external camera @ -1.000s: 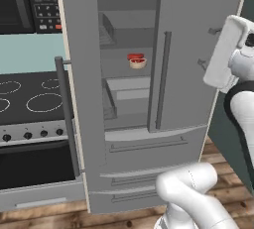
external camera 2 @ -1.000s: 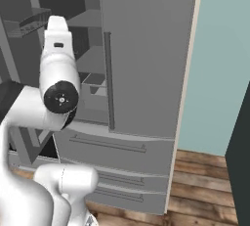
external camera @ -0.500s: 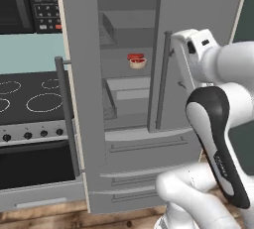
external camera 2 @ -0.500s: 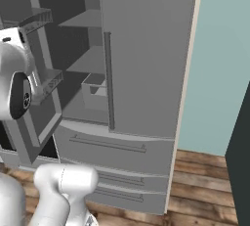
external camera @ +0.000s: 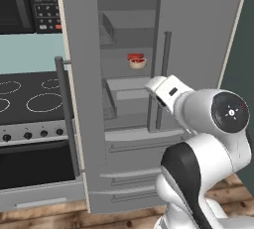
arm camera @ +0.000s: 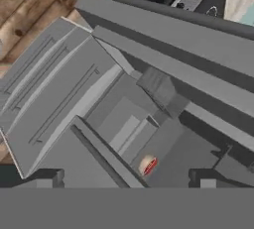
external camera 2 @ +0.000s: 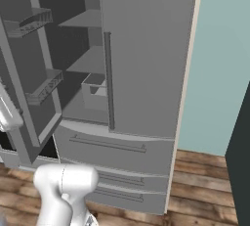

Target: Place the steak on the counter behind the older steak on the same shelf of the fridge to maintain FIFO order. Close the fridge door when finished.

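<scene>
Both dark fingertips (arm camera: pixel 49 177) poke up at the bottom of the hand view, set far apart with nothing between them, so the gripper (arm camera: pixel 126 178) is spread wide and empty. It looks slantwise at the fridge (external camera: pixel 198 34), whose left door (external camera: pixel 82 99) stands swung out while the right door stays shut, its long bar handle (external camera: pixel 163 82) running down the inner edge.

Inside, the older steak (external camera: pixel 136 60) sits in its tan bowl on the plain grey shelf (external camera: pixel 124 64), near the shelf's right end, just beside the closed door's edge. Through the hand camera it shows as a small red-and-tan spot (arm camera: pixel 148 164) deep in the open compartment. A clear bin (external camera 2: pixel 93 93) sits lower down in the cavity, and narrow racks (external camera 2: pixel 44 87) line the inside of the open door.

Below the doors are three wide drawers (external camera 2: pixel 114 154). Left of the fridge stands a black stovetop (external camera: pixel 27 96) with ring burners and a row of knobs, a microwave (external camera: pixel 30 2) above it against a pale teal wall. Wooden planks (external camera 2: pixel 205 191) cover the floor. The white arm (external camera: pixel 208 124) bends in front of the fridge's lower right.
</scene>
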{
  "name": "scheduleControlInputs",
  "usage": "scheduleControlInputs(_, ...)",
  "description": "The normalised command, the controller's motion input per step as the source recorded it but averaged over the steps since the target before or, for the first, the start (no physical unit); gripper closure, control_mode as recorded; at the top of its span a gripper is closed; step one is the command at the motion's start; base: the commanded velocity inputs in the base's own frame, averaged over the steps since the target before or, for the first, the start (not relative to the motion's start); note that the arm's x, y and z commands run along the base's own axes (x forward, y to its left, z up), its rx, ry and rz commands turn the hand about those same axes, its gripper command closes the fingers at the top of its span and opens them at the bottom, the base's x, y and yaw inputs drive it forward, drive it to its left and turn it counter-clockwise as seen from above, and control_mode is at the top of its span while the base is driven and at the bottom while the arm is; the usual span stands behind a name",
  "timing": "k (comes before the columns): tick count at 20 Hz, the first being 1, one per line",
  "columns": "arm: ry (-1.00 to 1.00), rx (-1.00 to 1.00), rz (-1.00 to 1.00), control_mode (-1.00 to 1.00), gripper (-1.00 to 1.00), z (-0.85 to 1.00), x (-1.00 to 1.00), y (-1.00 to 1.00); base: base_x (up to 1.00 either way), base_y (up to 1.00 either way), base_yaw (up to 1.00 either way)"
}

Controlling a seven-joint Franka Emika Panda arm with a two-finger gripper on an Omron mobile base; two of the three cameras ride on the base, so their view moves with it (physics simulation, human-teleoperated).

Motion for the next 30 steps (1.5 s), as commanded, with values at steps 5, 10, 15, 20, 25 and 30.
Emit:
scheduleControlInputs(5, 0.0, -0.29, 0.0, -1.0, -1.0, -0.75, -0.09, 0.84, 0.0, 0.0, 0.0)
scheduleControlInputs(10, 0.0, -0.16, 0.03, -1.0, -1.0, -0.06, 0.0, 0.62, 0.0, 0.0, 0.0)
scheduleControlInputs(15, 0.0, -0.16, 0.01, -1.0, -1.0, 0.0, 0.0, 0.75, 0.0, 0.0, 0.0)
scheduleControlInputs(20, 0.0, -0.12, 0.0, -1.0, -1.0, -0.04, 0.05, 0.71, 0.0, 0.0, 0.0)
scheduleControlInputs(25, 0.0, -0.07, 0.0, -1.0, -1.0, -0.04, 0.14, 0.57, 0.0, 0.0, 0.0)
scheduleControlInputs(30, 0.02, -0.05, 0.0, -1.0, -1.0, -0.02, 0.26, 0.45, 0.0, 0.0, 0.0)
